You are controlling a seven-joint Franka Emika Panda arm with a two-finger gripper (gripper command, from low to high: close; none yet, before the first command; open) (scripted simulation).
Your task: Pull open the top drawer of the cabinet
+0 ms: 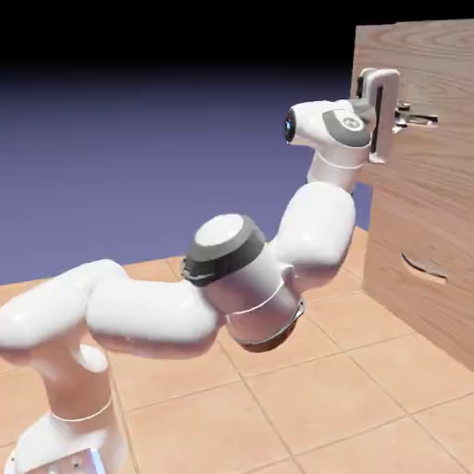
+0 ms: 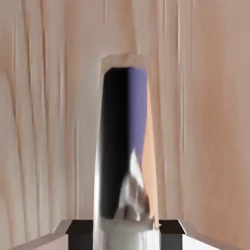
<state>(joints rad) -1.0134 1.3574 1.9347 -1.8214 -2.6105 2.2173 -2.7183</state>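
Top drawer (image 1: 437,83): handle (image 2: 126,146) clamped in end effector (image 2: 126,234); no readable writing.

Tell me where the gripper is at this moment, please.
In the exterior view, the gripper is at the upper right, at the handle of the top drawer, above the lower handle.

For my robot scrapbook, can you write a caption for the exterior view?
White robot arm's gripper meets the top drawer's handle.
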